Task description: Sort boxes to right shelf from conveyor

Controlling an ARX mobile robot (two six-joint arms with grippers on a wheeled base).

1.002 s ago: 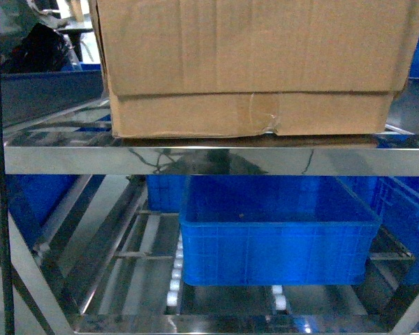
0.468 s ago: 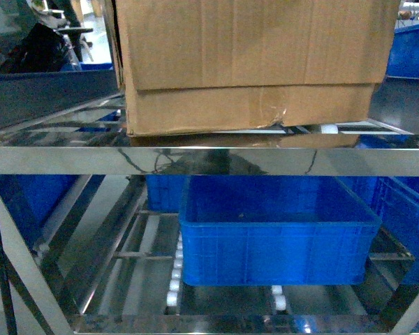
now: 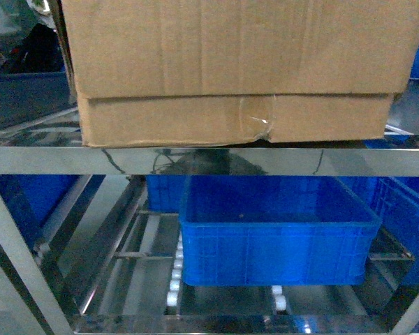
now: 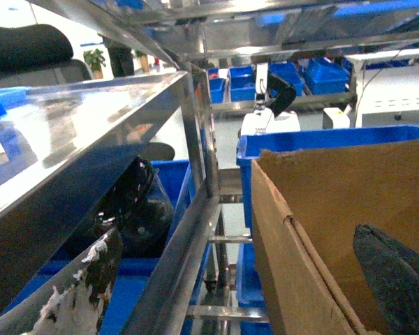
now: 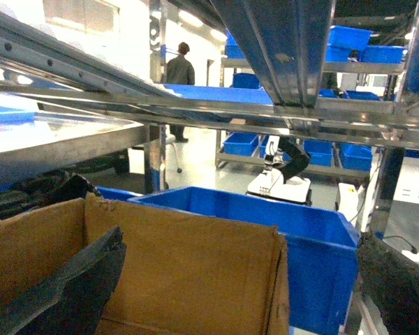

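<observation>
1. Upper half of the head view is basically all cardboard box (image 3: 237,70). It sits on the front rail of the steel shelf (image 3: 209,160), upper tier, and fills most of the width. The bottom flap has a torn, crinkly patch of tape near the middle.

2. Under that rail, on the lower tier, there's a blue crate (image 3: 279,241) resting on the white roller wheels (image 3: 174,276). More blue crates sit behind it and off to the right.

3. Left wrist view: the left gripper (image 4: 244,279) has its fingers spread wide apart around the box's left wall. The outer finger (image 4: 87,286), with white scuffed paint, is outside the box next to a steel post (image 4: 195,230); the other dark pad shows inside the box at lower right. Can't tell whether either pad is actually pressing on the cardboard.

4. Right wrist view: same deal for the right gripper (image 5: 244,286). One dark finger (image 5: 84,286) is inside the box, low on the left; the other is outside at far right, with the box's right wall and torn top edge between them. Fingers apart, contact not clear.

5. Just beyond the box in the right wrist view is another blue crate (image 5: 307,237). Farther off there's a person (image 5: 178,70) standing with their back turned, more racks of blue bins, and a small robot arm on a white base (image 5: 283,174).
</observation>
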